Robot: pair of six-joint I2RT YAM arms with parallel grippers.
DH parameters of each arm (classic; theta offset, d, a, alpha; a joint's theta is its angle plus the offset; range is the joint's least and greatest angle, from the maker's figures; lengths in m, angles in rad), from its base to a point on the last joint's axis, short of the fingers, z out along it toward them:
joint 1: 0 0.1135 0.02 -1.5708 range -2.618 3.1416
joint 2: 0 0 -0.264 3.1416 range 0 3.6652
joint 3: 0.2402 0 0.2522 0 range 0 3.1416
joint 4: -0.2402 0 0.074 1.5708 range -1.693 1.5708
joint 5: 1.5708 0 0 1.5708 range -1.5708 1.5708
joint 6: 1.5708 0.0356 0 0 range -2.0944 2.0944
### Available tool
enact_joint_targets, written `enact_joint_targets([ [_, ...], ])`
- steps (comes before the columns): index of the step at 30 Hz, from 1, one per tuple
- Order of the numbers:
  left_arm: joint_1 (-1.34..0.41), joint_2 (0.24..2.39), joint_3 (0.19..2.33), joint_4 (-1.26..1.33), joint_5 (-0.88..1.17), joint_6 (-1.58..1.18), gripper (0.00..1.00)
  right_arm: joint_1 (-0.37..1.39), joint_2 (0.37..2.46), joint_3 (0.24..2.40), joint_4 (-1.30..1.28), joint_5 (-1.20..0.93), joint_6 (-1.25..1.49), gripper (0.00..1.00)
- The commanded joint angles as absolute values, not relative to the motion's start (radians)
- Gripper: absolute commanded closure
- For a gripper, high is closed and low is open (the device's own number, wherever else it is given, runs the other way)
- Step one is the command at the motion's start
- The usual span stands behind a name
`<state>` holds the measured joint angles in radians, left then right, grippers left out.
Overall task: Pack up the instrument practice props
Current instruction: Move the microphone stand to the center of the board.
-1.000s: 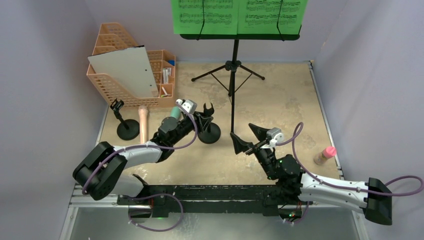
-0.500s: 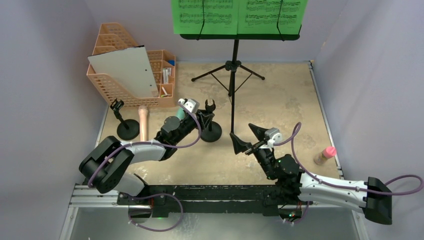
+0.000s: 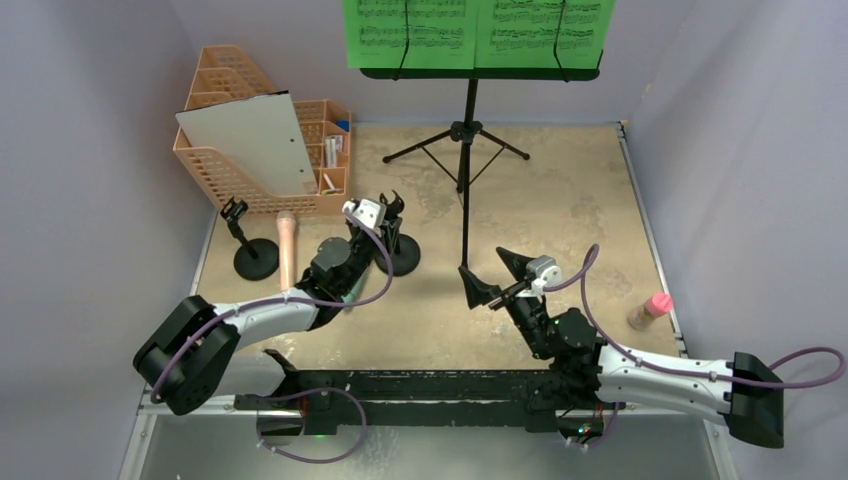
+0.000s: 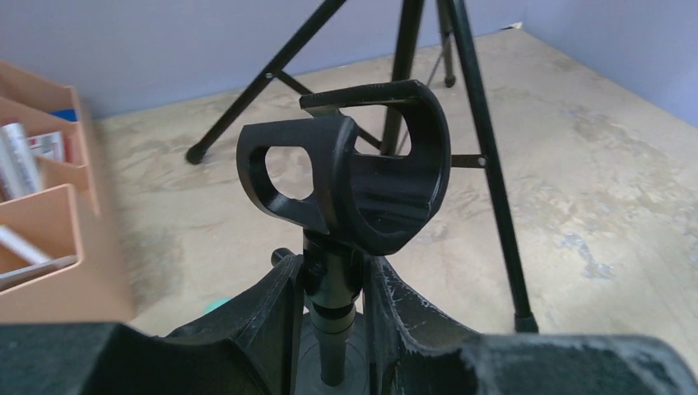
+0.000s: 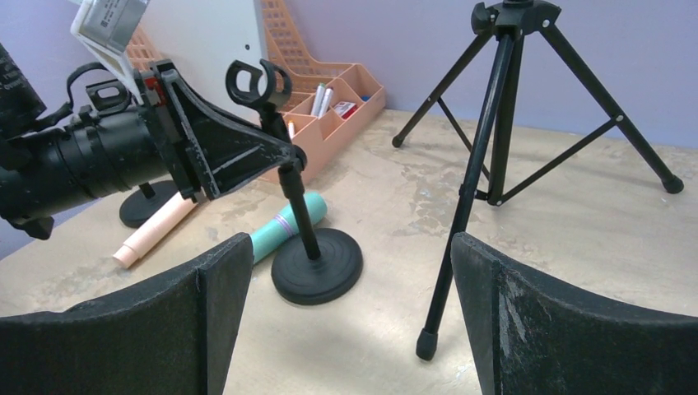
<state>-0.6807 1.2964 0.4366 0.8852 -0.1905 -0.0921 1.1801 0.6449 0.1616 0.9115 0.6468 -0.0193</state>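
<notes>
Nearest the worktop's (image 3: 560,210) near edge, right of middle, the right gripper (image 3: 485,265) stands with its jaws wide apart and empty, close beside the foot of one tripod leg.

Left of middle, the left gripper (image 4: 331,288) is closed narrowly on the thin upright stem of a black round-based holder (image 5: 317,265), just under its open clip. The base looks to rest on the worktop. The holder appears rigid and bottom-heavy, so a hold on the stem should serve, though the round stem may twist between the pads.

A mint microphone (image 5: 288,226) lies just beside that base, and a pink microphone (image 3: 287,250) lies further toward the left edge. Both look smooth and likely to roll; across the middle of the body seems the best hold. A second holder (image 3: 255,258) stands next to the pink one.

At the far edge, the music stand (image 3: 467,130) rises tall on slim legs, probably light and top-heavy, best held by its pole. Two green sheet-music pages (image 3: 410,30) rest on its desk; they are thin and floppy.

An orange organizer (image 3: 225,165) fills the far left corner.
</notes>
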Motion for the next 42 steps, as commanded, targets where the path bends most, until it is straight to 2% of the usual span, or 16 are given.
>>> enact_joint_targets([
  [1, -0.666, 1.220, 0.422, 0.860, -0.361, -0.013, 1.00, 1.186, 0.640, 0.166, 0.960, 0.685, -0.030, 0.09],
  [5, -0.627, 1.177, 0.417, 0.817, -0.436, -0.019, 1.00, 1.186, 0.610, 0.163, 0.946, 0.685, -0.024, 0.09],
  [19, -0.537, 1.129, 0.473, 0.705, -0.456, -0.014, 1.00, 1.184, 0.514, 0.153, 0.901, 0.682, -0.010, 0.09],
  [32, -0.493, 1.102, 0.508, 0.628, -0.469, -0.036, 1.00, 1.186, 0.523, 0.158, 0.894, 0.688, -0.014, 0.09],
  [42, -0.472, 1.011, 0.635, 0.388, -0.520, -0.051, 1.00, 1.186, 0.519, 0.156, 0.897, 0.691, -0.016, 0.09],
])
